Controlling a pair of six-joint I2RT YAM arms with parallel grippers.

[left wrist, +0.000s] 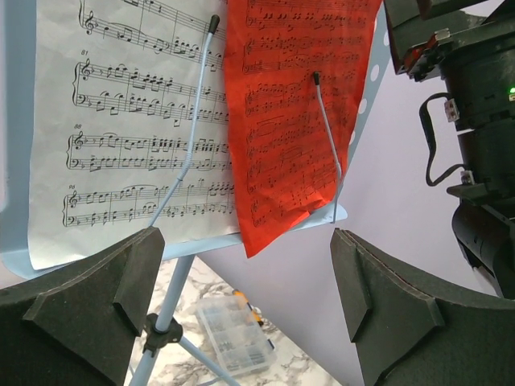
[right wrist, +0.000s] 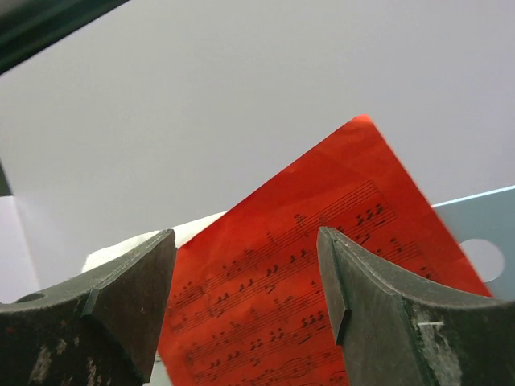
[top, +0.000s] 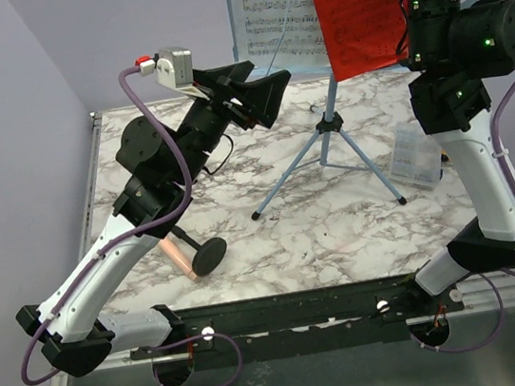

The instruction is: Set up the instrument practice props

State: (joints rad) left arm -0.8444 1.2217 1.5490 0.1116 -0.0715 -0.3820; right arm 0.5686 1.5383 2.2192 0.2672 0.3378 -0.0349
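Note:
The light blue music stand (top: pixel 327 140) stands on its tripod legs at the middle right of the table. White sheet music (left wrist: pixel 129 121) rests on its shelf under a wire holder. The red sheet (left wrist: pixel 298 112) lies beside it, askew, its lower corner hanging below the shelf. The pinkish microphone (top: pixel 180 258) lies on its side with its black round base (top: pixel 210 255) near my left arm. My left gripper (left wrist: pixel 245 265) hangs open in front of the stand, holding nothing. My right gripper (right wrist: pixel 245 265) is open high up by the red sheet (right wrist: pixel 306 289), whose top part shows between its fingers.
A small clear compartment box (top: pixel 416 156) sits on the marble table (top: pixel 321 232) right of the tripod, close to my right arm (top: pixel 466 39). The lavender back wall rises just behind the stand. The tripod legs spread wide across the table's middle.

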